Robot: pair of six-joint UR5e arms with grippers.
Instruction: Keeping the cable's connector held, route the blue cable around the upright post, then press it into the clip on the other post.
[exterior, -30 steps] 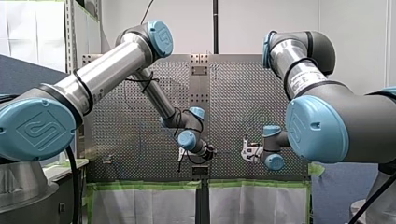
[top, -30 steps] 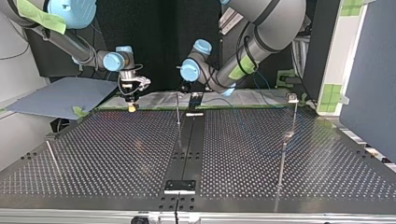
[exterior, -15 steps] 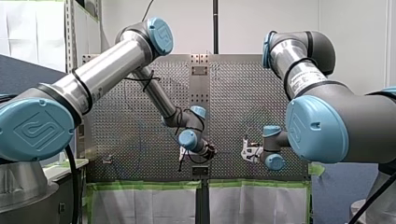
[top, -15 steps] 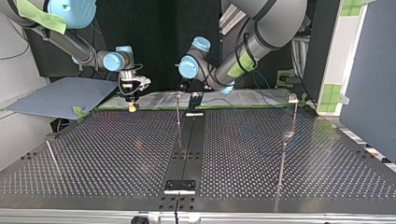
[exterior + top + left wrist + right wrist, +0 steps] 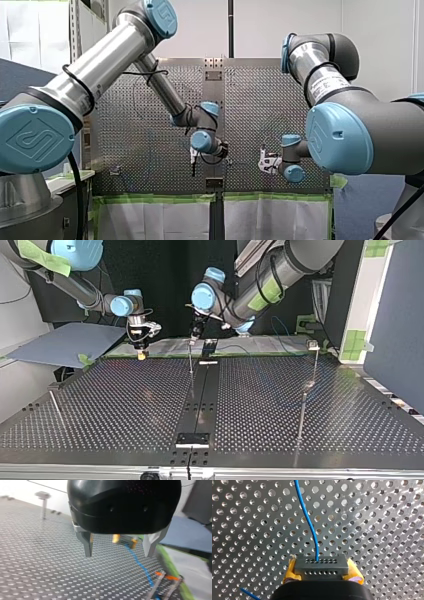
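Observation:
In the right wrist view my right gripper (image 5: 321, 573) is shut on the grey connector (image 5: 321, 566), with yellow pads (image 5: 292, 571) on either side. The blue cable (image 5: 308, 517) leaves the connector across the perforated plate. My left gripper (image 5: 118, 552) is open, its metal fingers (image 5: 87, 543) wide apart with nothing between them. Beyond them I see the connector (image 5: 123, 540) and the blue cable (image 5: 140, 565) running down to a fixture with orange tips (image 5: 163, 583). In the top view my left gripper (image 5: 193, 334) hangs just above a thin upright post (image 5: 190, 357). My right gripper (image 5: 142, 353) is further to the left.
A second post with a capped top (image 5: 313, 346) stands at the top view's right, and a short rod (image 5: 55, 407) at its left. A dark rail (image 5: 202, 390) runs down the plate's middle. A blue-grey board (image 5: 65, 342) lies past the table's far left corner.
My left arm has lifted its elbow and wrist, and its gripper has risen above the middle post. My right gripper has held still with the connector.

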